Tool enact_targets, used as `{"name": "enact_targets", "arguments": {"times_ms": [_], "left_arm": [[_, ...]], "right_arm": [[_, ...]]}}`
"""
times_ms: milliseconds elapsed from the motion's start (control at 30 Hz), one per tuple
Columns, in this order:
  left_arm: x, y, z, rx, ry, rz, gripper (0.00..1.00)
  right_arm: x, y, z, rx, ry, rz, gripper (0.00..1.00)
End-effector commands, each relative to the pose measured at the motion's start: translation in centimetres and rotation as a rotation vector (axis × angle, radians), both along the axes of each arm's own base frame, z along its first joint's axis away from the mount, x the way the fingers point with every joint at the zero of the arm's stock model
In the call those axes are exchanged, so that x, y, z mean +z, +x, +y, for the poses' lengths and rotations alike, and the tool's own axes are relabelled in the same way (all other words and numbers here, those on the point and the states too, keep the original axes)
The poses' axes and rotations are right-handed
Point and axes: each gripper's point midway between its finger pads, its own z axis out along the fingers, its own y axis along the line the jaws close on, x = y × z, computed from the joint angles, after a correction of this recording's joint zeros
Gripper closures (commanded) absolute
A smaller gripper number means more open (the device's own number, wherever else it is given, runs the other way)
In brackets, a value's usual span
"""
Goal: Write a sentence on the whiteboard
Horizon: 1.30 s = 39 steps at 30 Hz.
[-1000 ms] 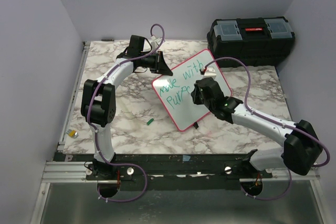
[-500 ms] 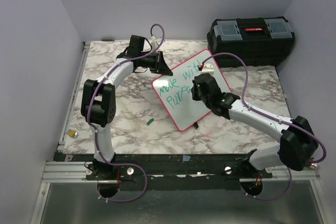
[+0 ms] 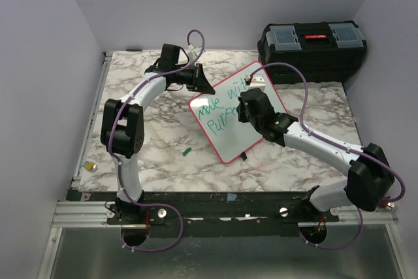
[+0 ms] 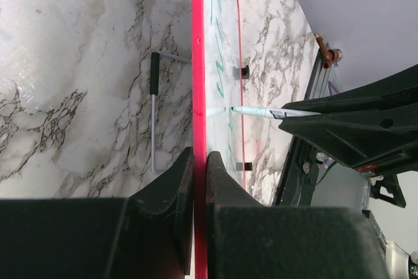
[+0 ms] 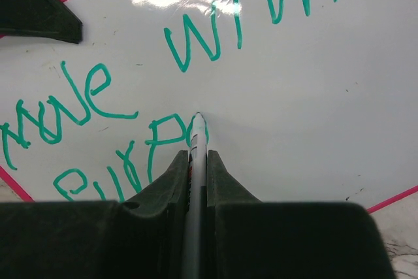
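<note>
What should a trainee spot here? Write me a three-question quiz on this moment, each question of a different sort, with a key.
1. True or false: the left gripper is shut on the red frame of the whiteboard.
2. Which colour is the writing on the board? A red, B green, C black.
3. Fill in: the right gripper is shut on a ___ whose tip meets the board.

Key: 1 true. 2 B. 3 marker.
</note>
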Motion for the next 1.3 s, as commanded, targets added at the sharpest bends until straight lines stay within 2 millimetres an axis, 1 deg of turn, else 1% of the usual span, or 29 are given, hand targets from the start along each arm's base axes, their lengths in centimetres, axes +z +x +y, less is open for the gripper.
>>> {"name": "enact_targets", "arguments": {"times_ms": [0, 133, 200, 367, 600, 800, 1067, 1200, 1267], "left_arm": [[0.5, 1.6, 0.5, 0.002, 0.019, -0.152, 1.00], [0.6, 1.6, 0.5, 0.001, 0.017, -0.154, 1.00], [0.6, 1.6, 0.5, 0.001, 0.016, -0.155, 1.00], [0.6, 1.6, 0.5, 0.001, 0.016, -0.153, 1.00], [0.6, 1.5, 0.5, 0.001, 0.016, -0.154, 1.00], [0.7, 1.4, 0.5, -0.001, 0.014, -0.155, 1.00], [0.7, 1.4, 0.6, -0.001, 0.012, -0.155, 1.00], [0.7, 1.5, 0.6, -0.001, 0.011, -0.153, 1.00], [0.6, 1.5, 0.6, 0.000, 0.012, -0.151, 1.00]], "right_arm": [[3.5, 0.2, 0.1, -0.002, 0.070, -0.079, 0.99], [4.9, -0.3, -0.7, -0.014, 0.107, -0.132, 0.99], [5.1, -0.4, -1.3, -0.036, 0.110, -0.151, 0.99], [4.2, -0.4, -2.4, -0.081, 0.094, -0.150, 0.99], [2.5, 0.1, -2.6, -0.090, 0.082, -0.115, 0.99], [1.6, 0.6, -2.5, -0.090, 0.069, -0.095, 0.99], [1.1, 1.2, -2.8, -0.088, 0.065, -0.081, 0.99], [0.9, 1.5, -2.7, -0.082, 0.063, -0.074, 0.99], [1.2, 1.9, -2.3, -0.078, 0.079, -0.090, 0.99]]}}
